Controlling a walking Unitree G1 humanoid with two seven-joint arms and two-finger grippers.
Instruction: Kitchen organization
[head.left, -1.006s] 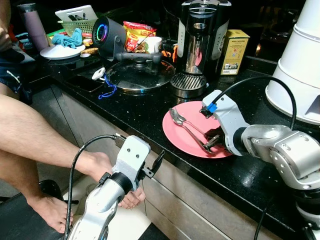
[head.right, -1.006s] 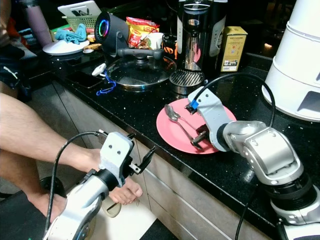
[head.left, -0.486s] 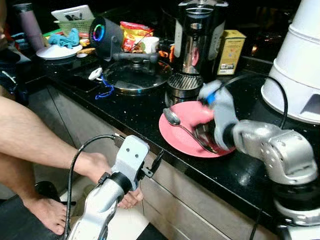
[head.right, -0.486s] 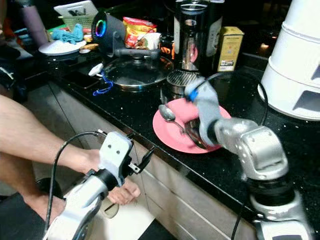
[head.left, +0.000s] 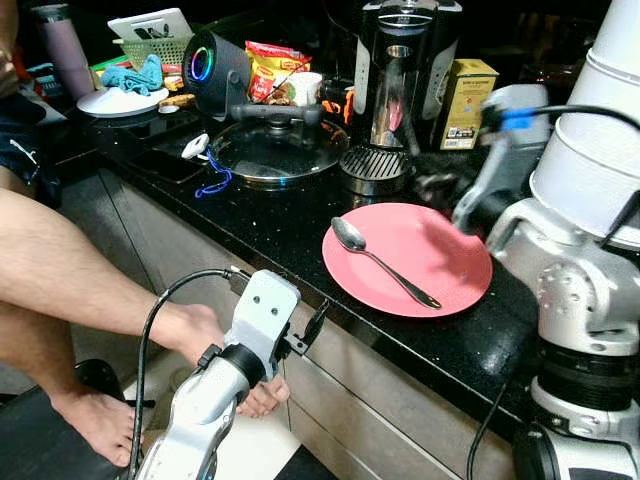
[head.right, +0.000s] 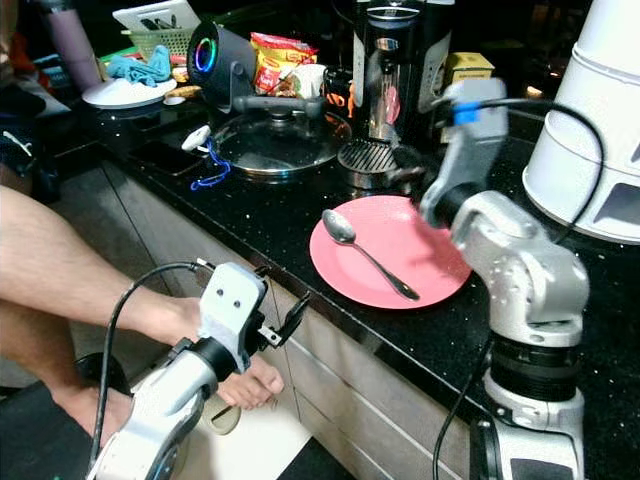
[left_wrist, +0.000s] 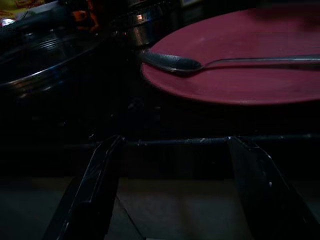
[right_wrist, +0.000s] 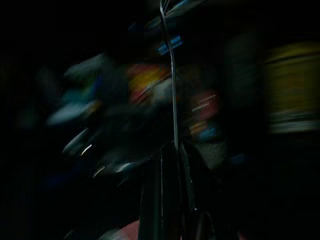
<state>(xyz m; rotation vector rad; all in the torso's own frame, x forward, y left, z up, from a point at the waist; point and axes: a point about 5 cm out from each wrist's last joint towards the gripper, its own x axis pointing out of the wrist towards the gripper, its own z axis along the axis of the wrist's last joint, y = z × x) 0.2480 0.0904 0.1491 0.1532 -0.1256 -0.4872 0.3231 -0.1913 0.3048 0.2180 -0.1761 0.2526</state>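
Observation:
A pink plate (head.left: 440, 240) lies near the front edge of the black counter (head.left: 250, 220), with a metal spoon (head.left: 380, 262) across it. My right gripper (head.left: 432, 186) is raised above the plate's far edge, blurred by motion. In the right wrist view the right gripper (right_wrist: 172, 150) is shut on a thin metal utensil (right_wrist: 173, 95) that sticks straight out past the fingertips. My left gripper (head.left: 314, 330) hangs in front of the cabinets below the counter edge. In the left wrist view the left gripper (left_wrist: 175, 195) is open and faces the plate (left_wrist: 240, 75) and the spoon (left_wrist: 170, 62).
A glass pan lid (head.left: 275, 150), a coffee maker (head.left: 395, 80) and a yellow box (head.left: 460, 100) stand behind the plate. A big white tiered storage shelf fills the right. A person's bare leg (head.left: 80, 290) reaches in at the left, foot by my left arm.
My right gripper has risen off the plate and swung back and to the right, taking the thin utensil with it. The spoon stays on the plate. The left arm has not moved.

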